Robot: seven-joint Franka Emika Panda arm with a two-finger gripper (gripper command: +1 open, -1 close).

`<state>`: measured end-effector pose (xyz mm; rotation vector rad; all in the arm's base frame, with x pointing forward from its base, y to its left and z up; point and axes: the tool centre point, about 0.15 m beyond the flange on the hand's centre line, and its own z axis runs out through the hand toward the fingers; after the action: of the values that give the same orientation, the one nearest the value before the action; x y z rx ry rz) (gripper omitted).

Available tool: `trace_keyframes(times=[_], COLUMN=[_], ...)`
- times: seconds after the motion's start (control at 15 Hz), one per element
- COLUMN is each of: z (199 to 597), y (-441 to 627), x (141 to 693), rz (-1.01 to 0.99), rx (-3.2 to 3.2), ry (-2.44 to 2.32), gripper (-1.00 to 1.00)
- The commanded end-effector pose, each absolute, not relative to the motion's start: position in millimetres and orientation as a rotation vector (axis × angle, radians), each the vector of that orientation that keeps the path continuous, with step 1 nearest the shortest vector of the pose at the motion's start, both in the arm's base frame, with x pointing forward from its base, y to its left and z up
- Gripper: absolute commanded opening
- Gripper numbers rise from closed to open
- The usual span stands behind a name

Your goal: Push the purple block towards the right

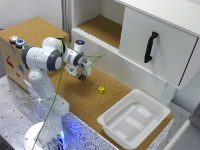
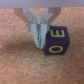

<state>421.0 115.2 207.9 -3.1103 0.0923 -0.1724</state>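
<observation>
Cork-topped counter (image 1: 120,95) carries the purple block (image 2: 55,41), touching the clenched pincer (image 2: 40,44) at its fingertips' side.

Small yellow-green block (image 1: 101,90) on cork surface (image 1: 90,105); white plastic tray (image 1: 134,118) at exterior view's right; white cabinet door, black handle (image 1: 150,47).

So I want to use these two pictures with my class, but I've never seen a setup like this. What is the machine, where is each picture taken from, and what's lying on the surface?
The white jointed machine is a robot arm ending in a two-fingered gripper. The wide picture comes from a camera off the arm; the close-up from a camera on its wrist. The surface is a brown cork-topped counter. On it lie a small yellow-green block and a white plastic tray, with white cabinets behind. In the close-up, the metal fingers sit beside a dark purple cube with yellow markings. Nothing is held.
</observation>
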Motion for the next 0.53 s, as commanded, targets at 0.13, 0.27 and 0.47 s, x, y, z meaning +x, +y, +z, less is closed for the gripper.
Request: trace_keyframes(times=[0.13,0.27,0.47], z=[207.8,205.0,202.1], y=[58.6,42.4,22.5], x=[423.2,423.1,420.5], rz=[-0.16,-0.15,-0.132], rx=[-3.172,-3.187,-3.204], ry=[0.197,0.228,0.286], gripper=[-1.0,-1.0,-1.0])
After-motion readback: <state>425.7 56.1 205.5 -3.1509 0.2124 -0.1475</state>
